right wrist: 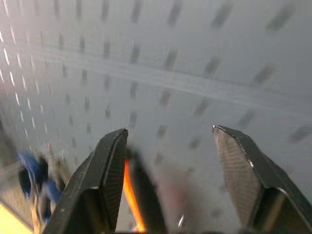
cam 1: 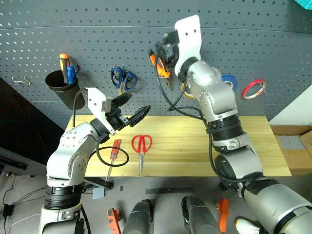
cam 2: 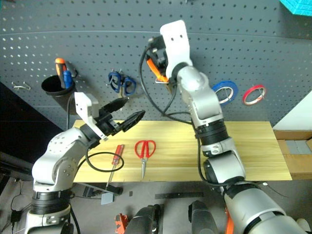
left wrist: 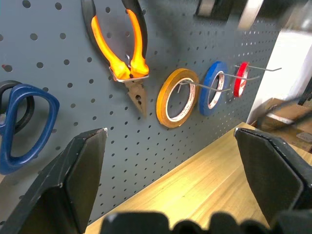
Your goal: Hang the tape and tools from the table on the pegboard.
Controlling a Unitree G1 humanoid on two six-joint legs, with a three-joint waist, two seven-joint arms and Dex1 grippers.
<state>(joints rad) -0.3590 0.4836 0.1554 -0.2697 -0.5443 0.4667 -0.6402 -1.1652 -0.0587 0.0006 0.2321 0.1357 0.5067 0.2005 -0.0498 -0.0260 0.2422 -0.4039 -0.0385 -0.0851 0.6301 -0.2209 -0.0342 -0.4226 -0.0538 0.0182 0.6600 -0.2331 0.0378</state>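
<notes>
The orange-and-black pliers (left wrist: pixel 119 44) hang on a hook of the dark grey pegboard (cam 1: pixel 97 39). My right gripper (right wrist: pixel 170 129) is open up at the board, its fingers on either side of the pliers' handles (cam 2: pixel 157 66). The blue tape (cam 2: pixel 225 91) hangs on a hook to the right of my right arm. The red-handled scissors (cam 1: pixel 141 145) and the slim red-handled screwdriver (cam 1: pixel 113 151) lie on the left part of the light wooden table (cam 1: pixel 195 146). My left gripper (cam 1: pixel 139 102) hovers open and empty above the table's left end, pointing at the board.
A black cup (cam 1: pixel 62 85) with orange and blue handled tools hangs at the left of the board, with blue-handled scissors (cam 1: pixel 123 79) beside it. A yellow tape roll (left wrist: pixel 178 97) and a thin red roll (cam 1: pixel 254 88) flank the blue tape. Cardboard boxes (cam 1: pixel 292 146) stand at the right.
</notes>
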